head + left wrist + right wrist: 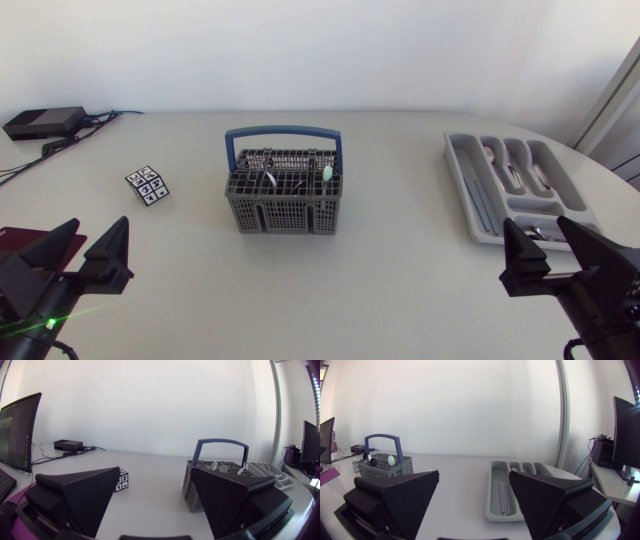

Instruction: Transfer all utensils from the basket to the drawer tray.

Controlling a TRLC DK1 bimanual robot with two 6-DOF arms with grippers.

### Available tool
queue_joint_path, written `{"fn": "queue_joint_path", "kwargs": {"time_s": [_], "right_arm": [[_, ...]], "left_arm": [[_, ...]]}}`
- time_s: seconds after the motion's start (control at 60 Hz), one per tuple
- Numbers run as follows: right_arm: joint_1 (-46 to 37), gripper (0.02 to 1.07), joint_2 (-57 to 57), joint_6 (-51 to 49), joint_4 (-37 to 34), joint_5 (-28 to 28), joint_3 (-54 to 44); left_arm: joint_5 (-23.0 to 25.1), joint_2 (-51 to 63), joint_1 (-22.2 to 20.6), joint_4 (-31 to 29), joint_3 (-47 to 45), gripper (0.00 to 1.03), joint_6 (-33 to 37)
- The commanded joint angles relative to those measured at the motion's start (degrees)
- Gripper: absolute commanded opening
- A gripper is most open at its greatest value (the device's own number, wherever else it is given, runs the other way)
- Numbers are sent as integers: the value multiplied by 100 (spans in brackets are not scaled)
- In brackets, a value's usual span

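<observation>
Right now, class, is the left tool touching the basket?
Apart. The head view shows a broad stretch of bare table between the left tool and the basket.

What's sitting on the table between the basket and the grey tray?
Nothing. In the head view, only bare table lies between the basket and the drawer tray.

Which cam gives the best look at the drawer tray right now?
Head view: it looks down into the drawer tray, so its compartments show. Right wrist view sees it low and end-on, ahead of the right hand. Left wrist view catches only a sliver beyond the basket.
</observation>
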Motion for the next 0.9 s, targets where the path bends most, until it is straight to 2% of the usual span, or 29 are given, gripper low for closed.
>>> {"fn": "queue_joint_path", "kwargs": {"time_s": [0.0,0.317,0.6,0.783,0.883], "right_arm": [[34,103,-34,144,-43,38,-110],[43,103,-43,135,-16,38,-110],[26,103,-34,91,19,82,153],[61,103,379,65,142,82,478],[70,102,1161,65,291,82,812]], "left_arm": [[-21,-45,-5,-73,-215,99,-100],[-135,-45,-32,-82,-189,99,-30],[-135,-1,-5,-214,321,99,58],[-144,948,3,-126,936,99,76],[-179,1730,-32,-100,1376,98,14]]}}
